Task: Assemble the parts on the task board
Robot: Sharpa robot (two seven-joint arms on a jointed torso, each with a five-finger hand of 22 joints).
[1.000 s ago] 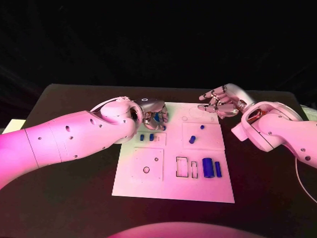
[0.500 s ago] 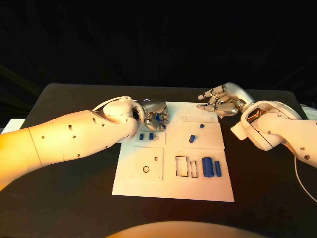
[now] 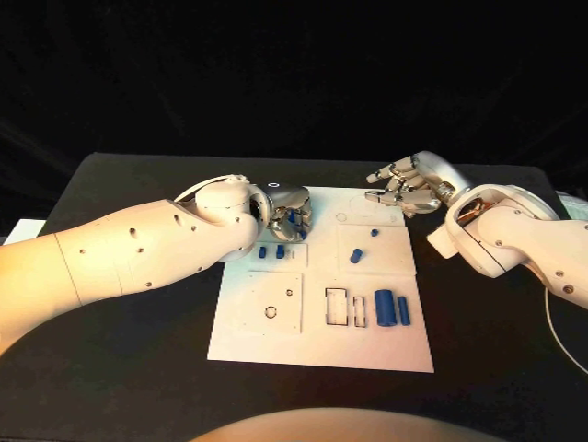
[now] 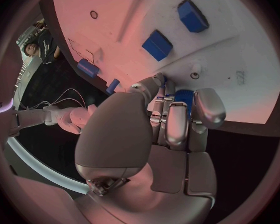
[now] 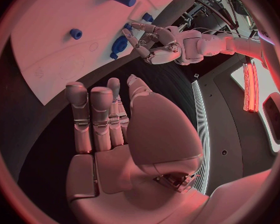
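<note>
The left hand [image 3: 288, 217] hangs over the far left corner of the task board [image 3: 323, 354], and against the pictures from a second and half a second back it has hardly shifted; it sits perhaps a shade nearer the board's far edge. In the left wrist view its fingers [image 4: 177, 119] are curled in close together, with a blue part [image 4: 185, 95] showing at their tips against the white plate. Whether the hand actually pinches that piece or only presses on it I cannot tell. Just beyond the fingertips lie two blue blocks [image 4: 157, 45], side by side on the board and free of the hand.

Further right on the board, nearer the right hand than the left, stand a small blue peg [image 3: 374, 233] and a tilted blue piece [image 3: 356, 258]; toward the robot from them two longer blue cylinders [image 3: 392, 308] lie beside the dark rectangular slots [image 3: 336, 308]. None of these has moved.

The right hand [image 3: 409, 187] hovers over the board's far right corner, holding nothing, its fingers [image 5: 93, 117] loosely bent and a little apart. It too has barely stirred.

So the change is slight: the left hand seems settled on its corner part, seating or grasping it, while most parts still wait to be placed
</note>
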